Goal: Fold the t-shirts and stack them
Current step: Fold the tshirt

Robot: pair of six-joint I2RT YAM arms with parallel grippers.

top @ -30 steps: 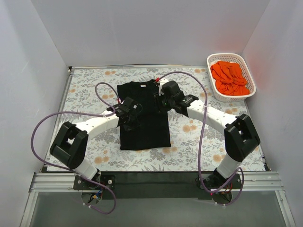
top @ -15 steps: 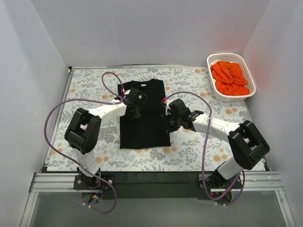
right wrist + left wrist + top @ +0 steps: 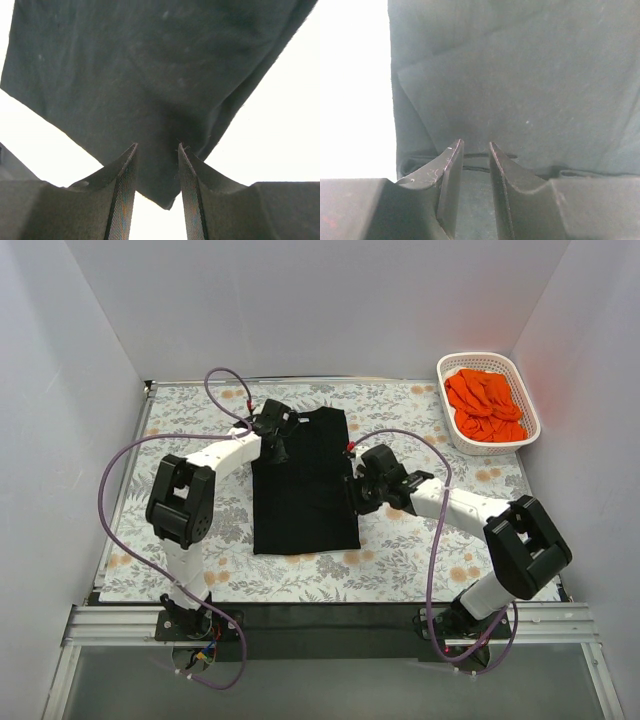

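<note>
Floral table (image 3: 430, 555), black t-shirt (image 3: 305, 510) edges seemingly within left pincer (image 3: 476, 145) and right pincer (image 3: 157, 146), grip undeterminable

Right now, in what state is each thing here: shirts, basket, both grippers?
black t-shirt, flat on the table, sides folded in to a long rectangle.
basket, upright at the far right corner.
orange t-shirts, crumpled in a heap inside the basket.
left gripper, at the shirt's far left corner, jaws narrowly apart, grip unclear.
right gripper, at the shirt's right edge, jaws open.
</note>
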